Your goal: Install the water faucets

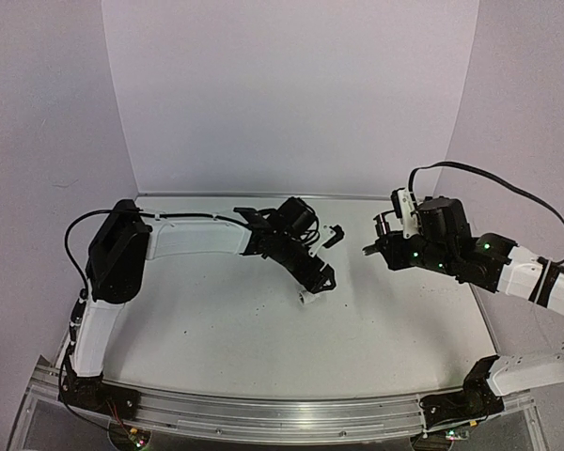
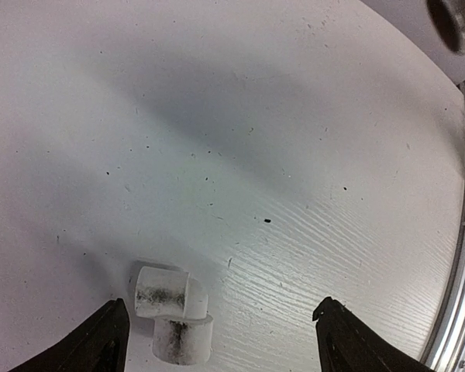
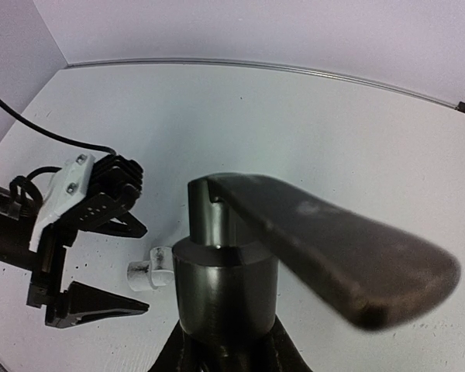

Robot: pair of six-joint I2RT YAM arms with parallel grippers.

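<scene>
The white fitting [image 2: 170, 314] lies near the middle of the table [image 1: 216, 329]. It is a short elbow of 2 stubby barrels set at a right angle, both smudged with dark marks. It sits between the fingers [image 2: 101, 341] of the left pincer [image 2: 221, 306], much closer to one finger than the other. As far as the left wrist view shows, it is just clear of that finger. This pincer stands wide open with hold of nothing, hanging low over the fitting.

The dark faucet [image 3: 225, 279] is off the table, clamped in the right pincer [image 3: 226, 353], whose jaws are closed around the base of its round metal barrel. A flat, paddle-shaped lever juts sideways from the top of the barrel. The barrel's long axis runs roughly across the way the pincer points.

From the faucet, the fitting lies to the left and a little nearer, lower down and well apart. The left arm is clearly the nearer of the 2 to the fitting. My reading is that the coming move turns on lining the barrel's axis up with 1 open mouth of the elbow. Which mouth faces the faucet I cannot tell, so the fitting will likely need gripping and turning first.
</scene>
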